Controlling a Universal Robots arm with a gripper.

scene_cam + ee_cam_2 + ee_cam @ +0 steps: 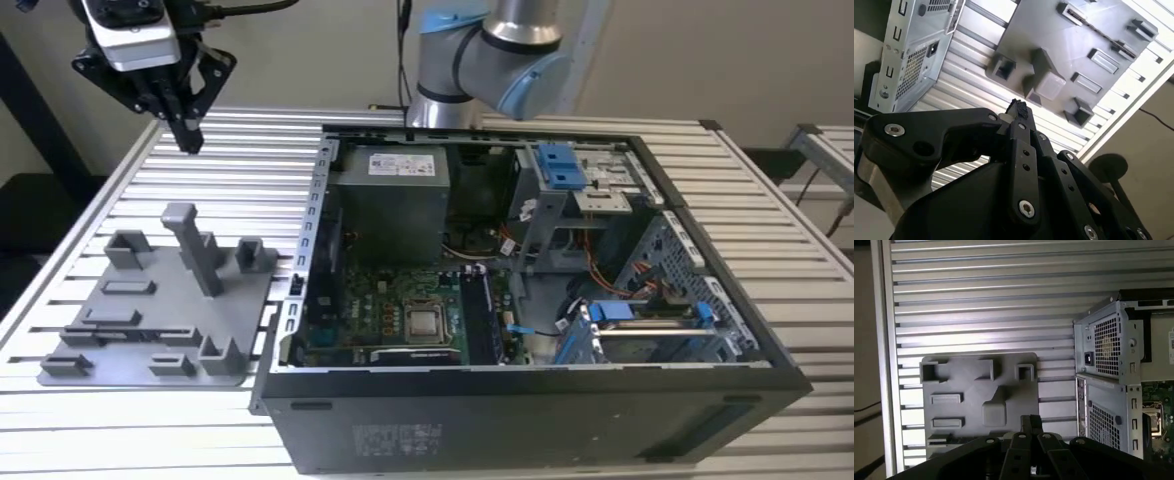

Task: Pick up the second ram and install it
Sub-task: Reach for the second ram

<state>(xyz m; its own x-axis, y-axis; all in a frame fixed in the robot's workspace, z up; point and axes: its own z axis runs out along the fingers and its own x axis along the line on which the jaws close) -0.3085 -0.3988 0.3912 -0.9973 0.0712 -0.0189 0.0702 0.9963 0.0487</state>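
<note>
Above fixture (158,335) beside case (534,420), closed jaws

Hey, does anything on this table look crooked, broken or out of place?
Nothing stands out. The gray tray lies flat on the slatted table, the open computer case sits squarely beside it, and the gripper hangs above the table with jaws closed.

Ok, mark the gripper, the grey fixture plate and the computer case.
gripper (190,142), exterior view, between its fingertips.
grey fixture plate (966,390), first wrist view, bare flat surface.
computer case (534,425), exterior view, near outer wall.
</note>
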